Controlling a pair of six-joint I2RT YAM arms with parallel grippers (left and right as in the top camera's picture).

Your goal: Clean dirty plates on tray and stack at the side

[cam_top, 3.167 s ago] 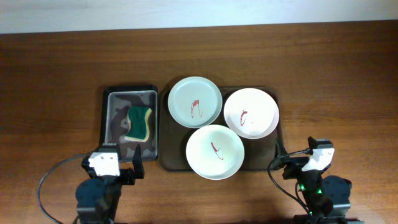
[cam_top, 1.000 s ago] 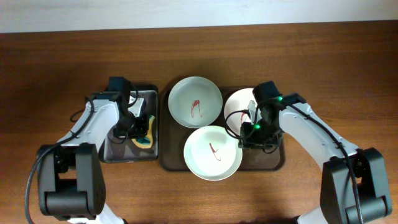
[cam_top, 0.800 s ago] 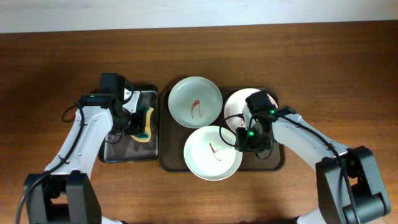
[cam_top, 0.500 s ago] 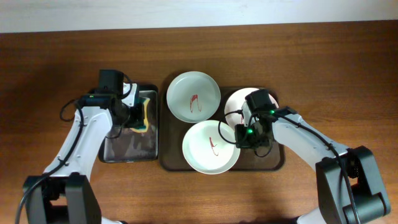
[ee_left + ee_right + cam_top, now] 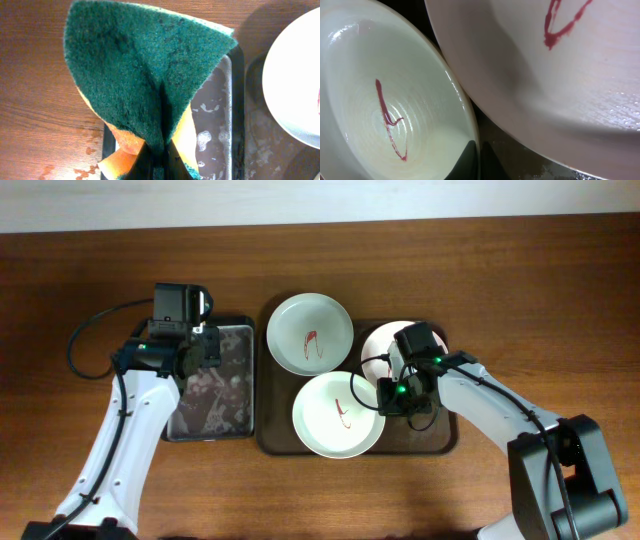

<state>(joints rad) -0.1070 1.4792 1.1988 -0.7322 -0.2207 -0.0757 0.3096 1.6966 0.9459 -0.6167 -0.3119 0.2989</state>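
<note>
Three plates lie on the dark brown tray (image 5: pixel 425 442), each with a red smear: one at the back left (image 5: pixel 310 333), a pinkish one at the right (image 5: pixel 405 340) and a pale one in front (image 5: pixel 338 415). My right gripper (image 5: pixel 384 395) is shut on the front plate's right rim (image 5: pixel 385 115), with one finger inside the rim and one outside, right beside the pinkish plate (image 5: pixel 560 75). My left gripper (image 5: pixel 160 167) is shut on a folded green-yellow sponge (image 5: pixel 145 75), held up over the small black tray (image 5: pixel 210 415).
The wet black tray (image 5: pixel 220 125) sits directly left of the brown tray (image 5: pixel 260 150), with the back-left plate's edge (image 5: pixel 295 85) just beyond it. Bare wooden table surrounds both trays. Water drops mark the wood left of the black tray.
My left gripper has lifted the sponge off the black tray and moved back. My right gripper has shut on the front plate's rim, and that plate has shifted slightly left.
</note>
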